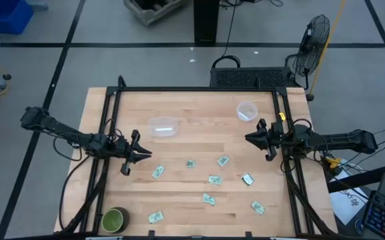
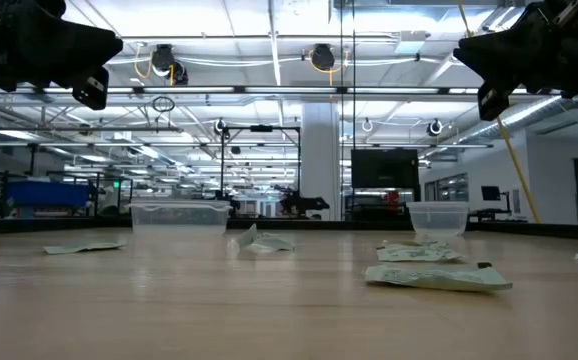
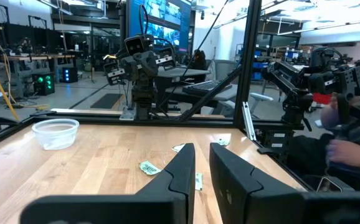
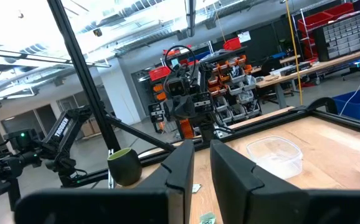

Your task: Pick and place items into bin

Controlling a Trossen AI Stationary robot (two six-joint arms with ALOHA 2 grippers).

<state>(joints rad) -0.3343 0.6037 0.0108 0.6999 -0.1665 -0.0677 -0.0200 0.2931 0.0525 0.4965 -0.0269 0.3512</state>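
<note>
Packets, eight pale green-and-white ones, lie scattered across the near half of the wooden table, none inside the clear bin at the far middle. The left gripper hangs over the left side, fingers slightly apart and empty. The right gripper hangs over the right side, likewise parted and empty. A round clear cup stands far right, and a green bowl sits at the near left corner.
</note>
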